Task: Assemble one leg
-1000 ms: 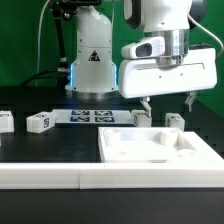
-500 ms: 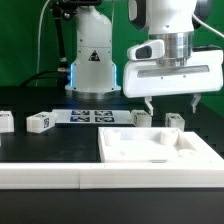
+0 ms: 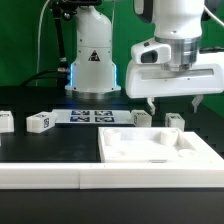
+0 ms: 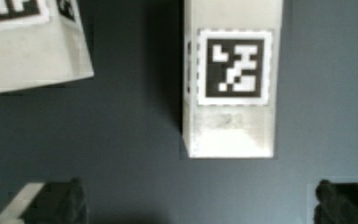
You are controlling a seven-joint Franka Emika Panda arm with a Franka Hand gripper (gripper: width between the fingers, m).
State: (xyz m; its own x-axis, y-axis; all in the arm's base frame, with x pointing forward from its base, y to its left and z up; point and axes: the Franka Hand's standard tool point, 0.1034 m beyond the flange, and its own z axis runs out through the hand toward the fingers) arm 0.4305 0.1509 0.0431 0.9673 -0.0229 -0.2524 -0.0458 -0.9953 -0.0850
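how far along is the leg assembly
Nothing looks done: the large white square tabletop holds no leg. The open gripper hovers empty above a small white tagged block leg on the black table. Grasping and attaching remain.

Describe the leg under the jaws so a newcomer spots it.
Find the large white tabletop. Two small legs sit behind its far edge. The leg is the one on the exterior view's right, under the open jaws of the gripper; the other leg lies nearer the marker board.
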